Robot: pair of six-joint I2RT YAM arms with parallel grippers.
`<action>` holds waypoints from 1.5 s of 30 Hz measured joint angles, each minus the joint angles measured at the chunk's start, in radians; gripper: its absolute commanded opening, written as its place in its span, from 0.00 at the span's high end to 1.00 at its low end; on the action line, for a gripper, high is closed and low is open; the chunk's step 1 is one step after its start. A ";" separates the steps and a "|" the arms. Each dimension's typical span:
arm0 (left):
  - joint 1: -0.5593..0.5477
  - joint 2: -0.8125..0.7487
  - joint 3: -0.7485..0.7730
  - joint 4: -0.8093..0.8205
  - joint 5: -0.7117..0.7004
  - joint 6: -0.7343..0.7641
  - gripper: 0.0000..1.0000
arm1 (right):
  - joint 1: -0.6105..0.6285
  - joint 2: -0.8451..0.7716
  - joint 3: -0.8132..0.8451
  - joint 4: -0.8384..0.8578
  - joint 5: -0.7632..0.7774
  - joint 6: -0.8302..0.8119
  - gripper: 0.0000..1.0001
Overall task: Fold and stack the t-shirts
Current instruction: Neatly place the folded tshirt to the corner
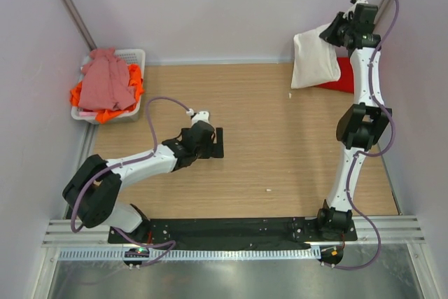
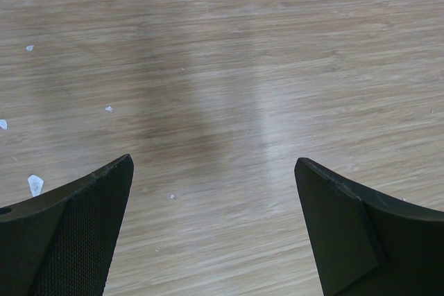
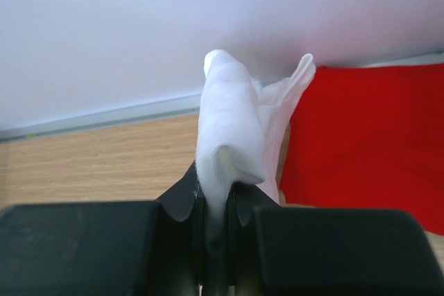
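Shirt pile in basket back-L; shirt pair back-R.

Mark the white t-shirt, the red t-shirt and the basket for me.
white t-shirt point(image 1: 313, 61), top external view, middle of the visible cloth.
red t-shirt point(image 1: 340, 79), top external view, the part showing beside the white one.
basket point(image 1: 137, 55), top external view, far right corner of its rim.

The white t-shirt and red t-shirt are soft matt cloth; the table is smooth, pale wood grain.
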 measured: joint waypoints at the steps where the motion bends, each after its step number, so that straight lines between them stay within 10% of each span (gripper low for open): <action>1: -0.001 0.002 0.000 0.000 0.000 0.000 0.00 | -0.001 0.002 0.016 0.006 0.005 0.006 0.99; 45: -0.042 0.045 0.048 -0.010 -0.045 0.026 0.01 | -0.246 0.382 0.110 0.336 -0.019 0.042 0.99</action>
